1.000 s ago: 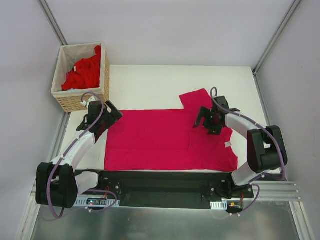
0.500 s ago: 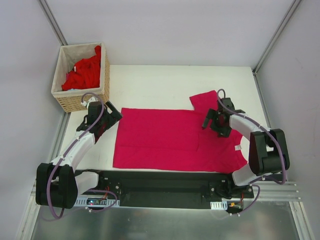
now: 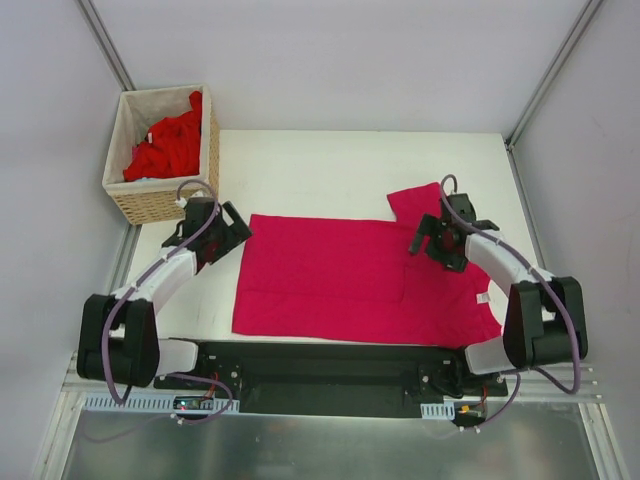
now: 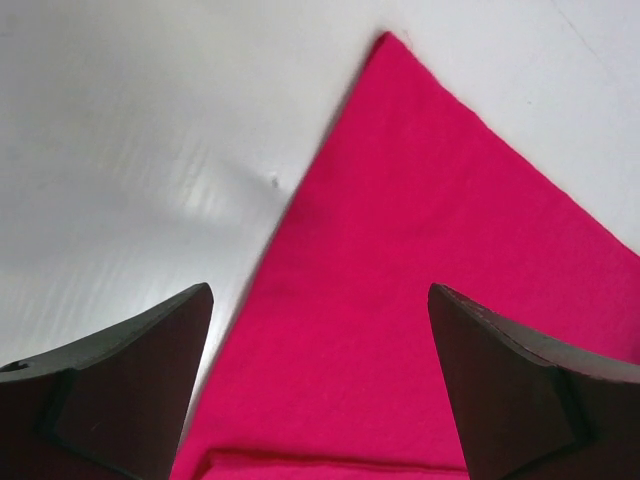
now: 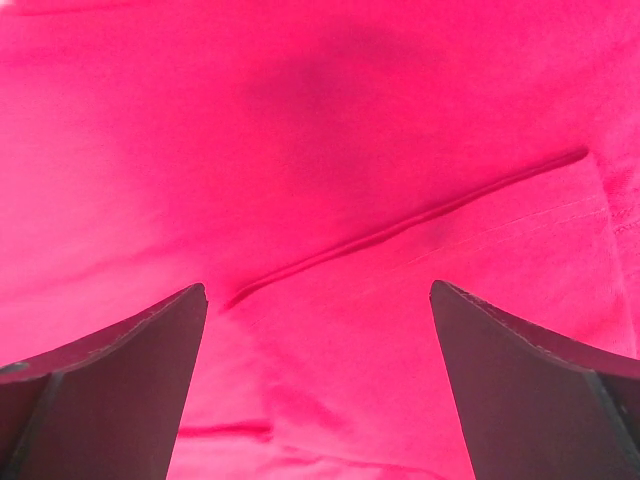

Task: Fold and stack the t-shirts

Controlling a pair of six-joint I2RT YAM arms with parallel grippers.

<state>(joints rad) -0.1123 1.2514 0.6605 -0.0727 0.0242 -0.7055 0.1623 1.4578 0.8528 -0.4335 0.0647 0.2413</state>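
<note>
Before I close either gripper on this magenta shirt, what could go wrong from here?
1. The open left gripper straddles the magenta t-shirt at its edge near the corner, with one finger over bare table; it may miss the cloth or catch only one layer.
2. The open right gripper sits over mid-cloth beside a crease, not an edge; closing there would likely bunch the fabric.
3. The far sleeve sticks out flat, so a fold now may end lopsided.

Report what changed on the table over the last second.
The magenta t-shirt slid right, and the right gripper, open over it, moved right with it. The left gripper edged toward the shirt's corner. The basket of red shirts stayed put; both grippers stayed open.
</note>
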